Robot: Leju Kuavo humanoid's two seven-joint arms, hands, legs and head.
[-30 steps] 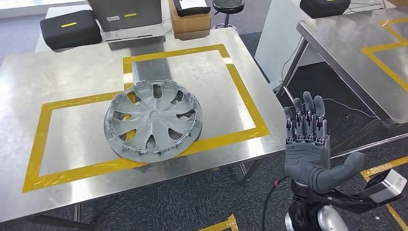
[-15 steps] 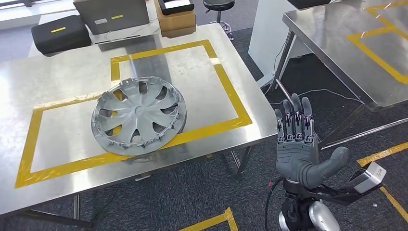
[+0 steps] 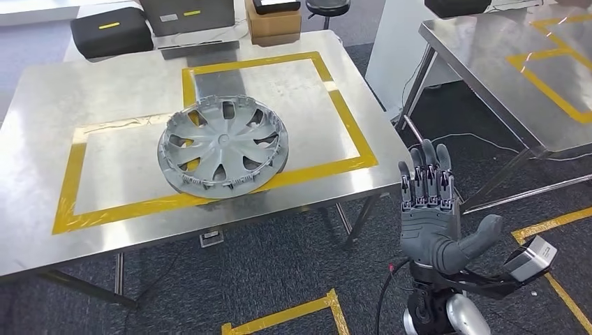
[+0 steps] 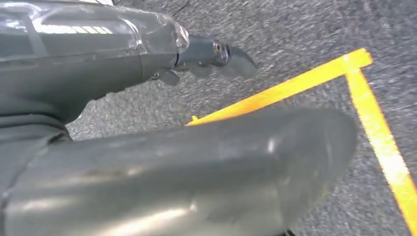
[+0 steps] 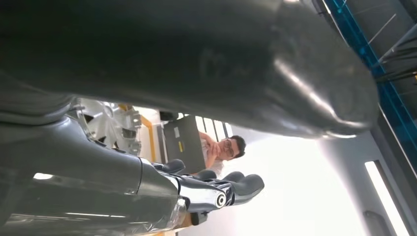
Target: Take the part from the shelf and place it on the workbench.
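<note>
Head view: your hubcap (image 3: 223, 148) already lies mid-frame on the workbench (image 3: 42, 209). Your right hand (image 3: 436, 213), lower right, is spread and holds nothing. Left wrist view: your left hand (image 4: 147, 123) is open and holds nothing. Next, just pull back.

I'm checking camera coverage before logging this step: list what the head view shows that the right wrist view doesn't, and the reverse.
Head view alone: the whole hubcap lying on the steel workbench across the yellow tape frame, the second bench, black cases, a cardboard box and the dark floor.

Right wrist view alone: a person seated behind the bench, and the bright ceiling.

Both: the right hand, open and holding nothing, and part of the hubcap's rim.
</note>
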